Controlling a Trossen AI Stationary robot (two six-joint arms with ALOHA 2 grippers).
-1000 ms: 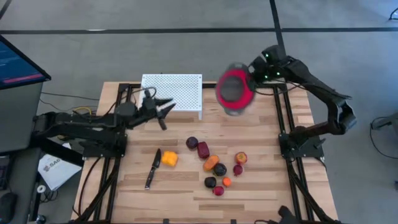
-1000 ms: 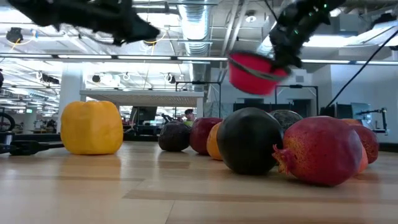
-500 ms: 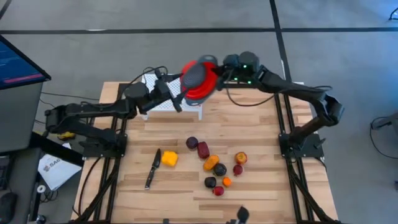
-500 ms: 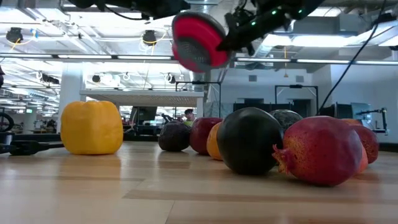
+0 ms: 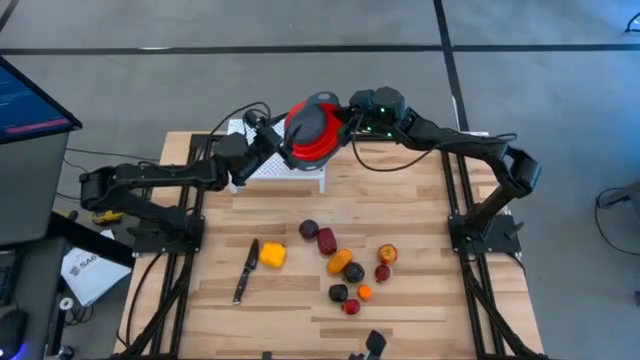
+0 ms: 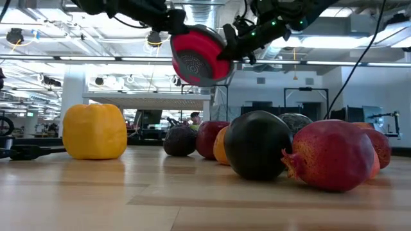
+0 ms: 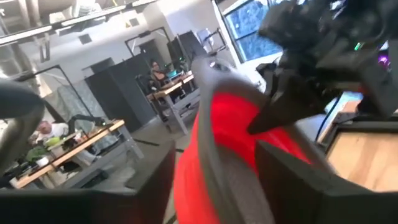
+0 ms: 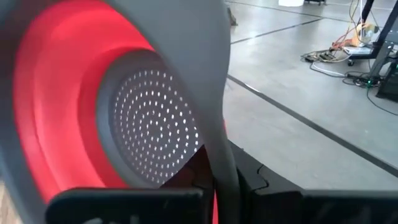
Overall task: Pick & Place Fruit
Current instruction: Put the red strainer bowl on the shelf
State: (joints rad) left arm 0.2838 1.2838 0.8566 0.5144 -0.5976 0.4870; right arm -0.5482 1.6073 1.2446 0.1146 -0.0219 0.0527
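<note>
- Fruit (image 5: 342,262): small pieces clustered on the wooden table (image 5: 420,215), beside a knife (image 5: 246,269).
- Right gripper (image 5: 340,124): raised high at the far edge, jaws clamped on the tilted red bowl (image 5: 310,130).
- Left gripper (image 5: 272,150): extended to the bowl's opposite rim; jaws partly open; whether they are closing cannot be told.

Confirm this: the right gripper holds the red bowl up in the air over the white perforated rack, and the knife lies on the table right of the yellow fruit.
One thing is wrong: the knife lies left of the yellow fruit, not right, as the high view shows. The rest holds: the right gripper holds the red bowl in the air over the white perforated rack.
</note>
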